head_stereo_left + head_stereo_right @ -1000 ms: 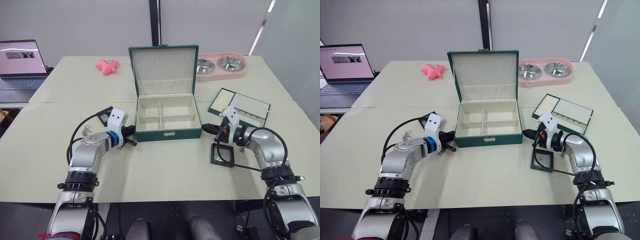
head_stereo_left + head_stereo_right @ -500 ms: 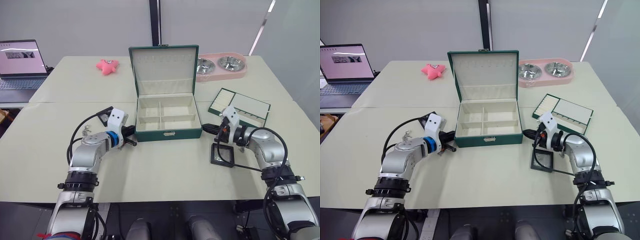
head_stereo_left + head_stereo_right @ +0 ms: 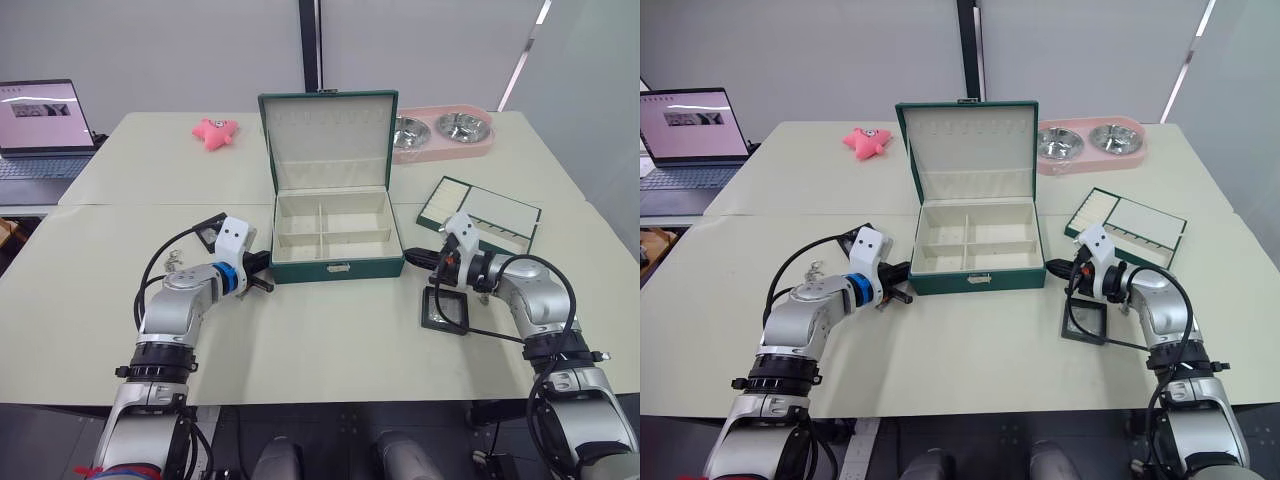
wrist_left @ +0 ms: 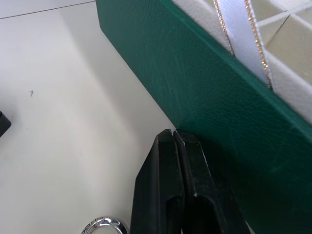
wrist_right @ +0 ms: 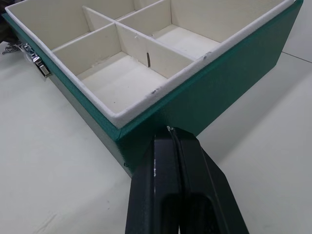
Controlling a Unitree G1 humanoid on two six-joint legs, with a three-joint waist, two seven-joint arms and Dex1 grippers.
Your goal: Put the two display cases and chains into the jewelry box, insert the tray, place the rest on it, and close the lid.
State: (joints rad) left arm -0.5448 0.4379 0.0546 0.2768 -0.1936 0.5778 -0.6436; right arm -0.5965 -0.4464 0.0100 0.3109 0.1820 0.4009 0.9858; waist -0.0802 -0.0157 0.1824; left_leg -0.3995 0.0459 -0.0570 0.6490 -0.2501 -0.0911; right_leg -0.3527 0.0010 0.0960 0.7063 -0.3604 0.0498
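In the head views the jewelry box (image 3: 335, 232) stood open mid-desk, lid (image 3: 327, 140) upright, the left claw (image 3: 262, 272) at its left front corner and the right claw (image 3: 418, 258) at its right front corner. In the left wrist view the left claw, clenched and empty, touched the box's green wall. In the right wrist view the right claw, likewise clenched on nothing, met the box's corner.
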